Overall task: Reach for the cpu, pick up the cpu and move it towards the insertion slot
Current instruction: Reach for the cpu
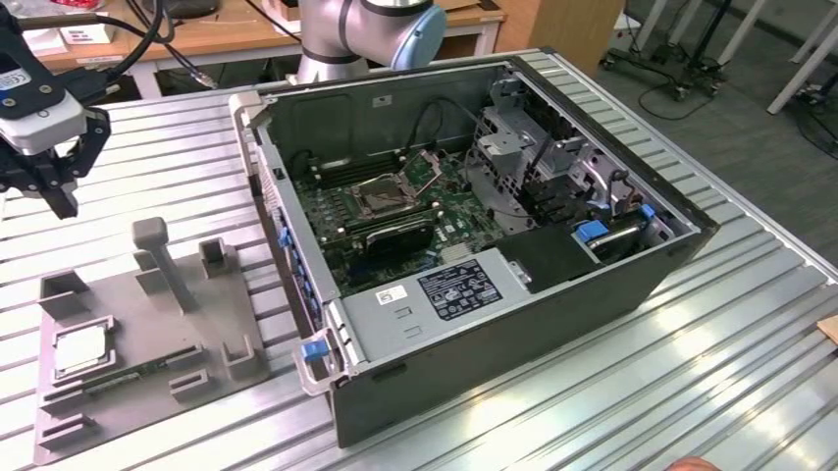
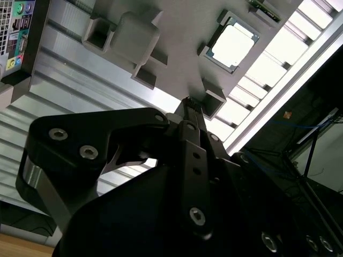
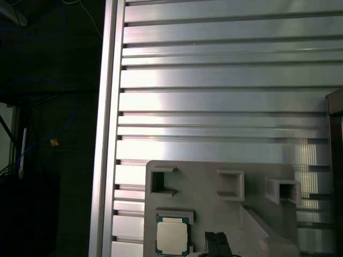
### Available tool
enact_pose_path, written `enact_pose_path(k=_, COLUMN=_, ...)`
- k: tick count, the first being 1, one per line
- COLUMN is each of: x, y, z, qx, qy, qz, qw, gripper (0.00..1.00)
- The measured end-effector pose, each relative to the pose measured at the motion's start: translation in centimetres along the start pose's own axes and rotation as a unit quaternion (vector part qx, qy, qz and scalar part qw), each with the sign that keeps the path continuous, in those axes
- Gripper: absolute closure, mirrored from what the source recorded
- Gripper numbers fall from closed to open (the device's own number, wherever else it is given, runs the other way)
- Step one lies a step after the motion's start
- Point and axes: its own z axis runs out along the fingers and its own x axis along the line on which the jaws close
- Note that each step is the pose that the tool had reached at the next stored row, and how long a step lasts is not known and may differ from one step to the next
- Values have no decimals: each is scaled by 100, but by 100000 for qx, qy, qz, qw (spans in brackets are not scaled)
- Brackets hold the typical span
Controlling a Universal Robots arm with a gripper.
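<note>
Jaws of gripper (image 1: 62, 206) closed together, holding and touching nothing, hovering above surface (image 1: 733, 324) near grey fixture tray (image 1: 144, 324). Cpu (image 1: 81, 351) flat in tray pocket, apart from gripper. Insertion slot (image 1: 384, 193) inside open computer case (image 1: 524, 324), well apart.

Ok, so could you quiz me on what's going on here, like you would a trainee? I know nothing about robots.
1. True or false: the gripper already holds the cpu.
2. Where does the cpu lie? A) on the floor; B) in a recess of the grey tray on the table; C) on a wooden desk.
3. In the exterior view, on which side of the tray is the insertion slot, and what is it inside?

Key
1. False: it hangs in the air, apart from the cpu.
2. B.
3. The exterior view's right, inside the open computer case.
</note>
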Motion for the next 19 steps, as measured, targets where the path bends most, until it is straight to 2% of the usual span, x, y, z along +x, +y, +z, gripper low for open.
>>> enact_pose_path(k=6, x=0, y=0, z=5, qx=-6, qy=-10, qz=-2, qw=100000, gripper=90)
enact_pose_path(k=19, x=0, y=-3, z=74, qx=2, qy=5, qz=0, qw=100000, gripper=90)
